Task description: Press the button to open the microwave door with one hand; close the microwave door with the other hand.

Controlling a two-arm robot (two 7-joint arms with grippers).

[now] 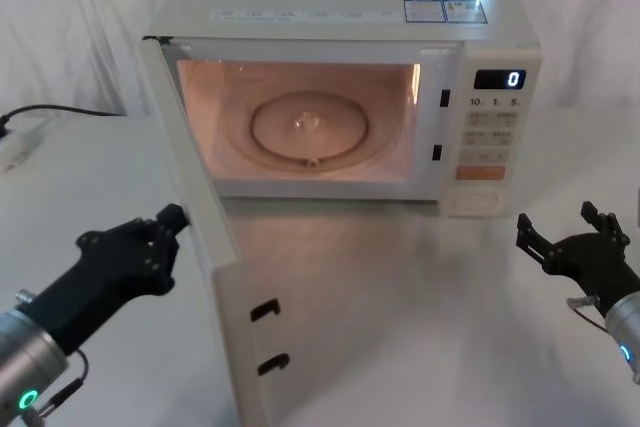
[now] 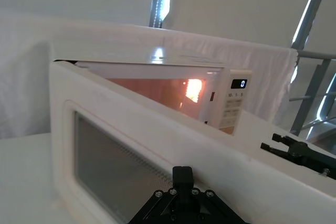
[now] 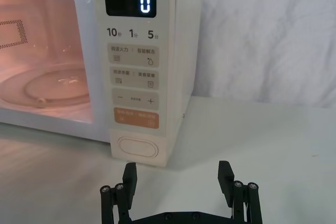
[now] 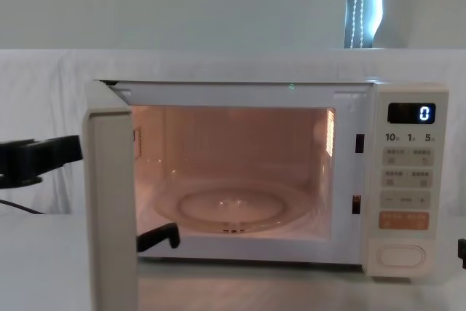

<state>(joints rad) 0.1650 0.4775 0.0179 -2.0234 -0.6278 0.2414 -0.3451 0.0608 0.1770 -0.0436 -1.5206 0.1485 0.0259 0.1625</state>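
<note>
The cream-white microwave [image 1: 340, 7] stands at the back of the table, cavity lit, display reading 0. The microwave door [image 1: 222, 287] is swung wide open toward me on its left hinge; its windowed outer face [image 2: 131, 150] looms close in the left wrist view. My left gripper [image 1: 174, 218] is shut, its tip against the door's outer face near the free edge. The right gripper [image 1: 562, 223] hovers open in front of the control panel, a short way back from the button [image 3: 137, 148], with nothing between its fingers [image 3: 129, 174]. The button [image 1: 477, 202] sits at the panel's bottom, below the orange key.
A glass turntable [image 1: 308, 125] lies inside the cavity. Two black latch hooks [image 1: 265, 310] stick out of the door's inner face. A black cable [image 1: 60, 110] and a white object [image 1: 15, 147] lie at the table's far left. White cloth hangs behind.
</note>
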